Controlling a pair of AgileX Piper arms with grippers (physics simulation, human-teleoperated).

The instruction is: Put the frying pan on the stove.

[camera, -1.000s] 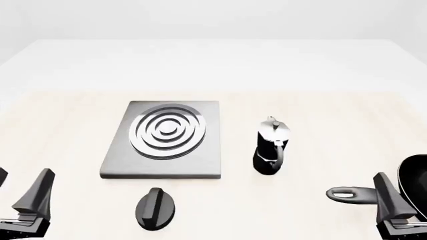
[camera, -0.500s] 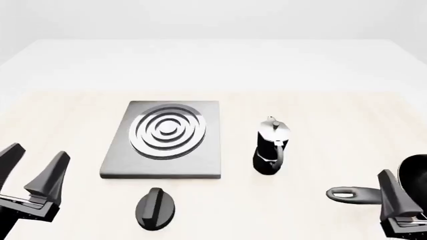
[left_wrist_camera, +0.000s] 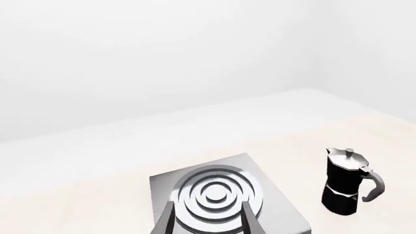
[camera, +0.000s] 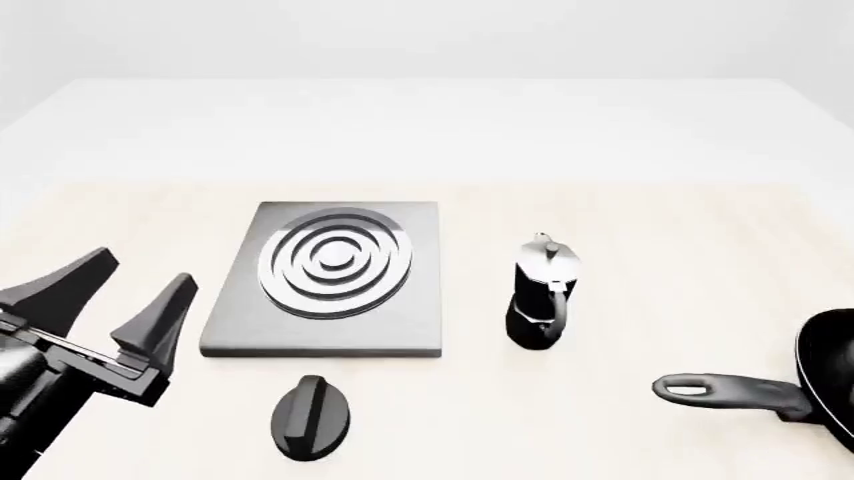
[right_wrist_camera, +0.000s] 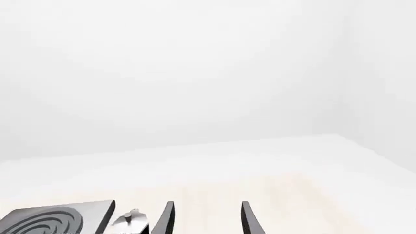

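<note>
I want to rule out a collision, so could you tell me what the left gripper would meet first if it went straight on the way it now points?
Probably the stove: in the left wrist view the open left gripper frames its silver rings. It seems raised, so depth is unclear and it might pass over.

Frying pan: bowl cut off by the front view's edge at 4 o'clock, only a sliver and the handle showing. Left gripper: its arm runs out of frame at 8 o'clock; in its wrist view only the fingertips show. Stove and moka pot: cropped in the right wrist view.
</note>
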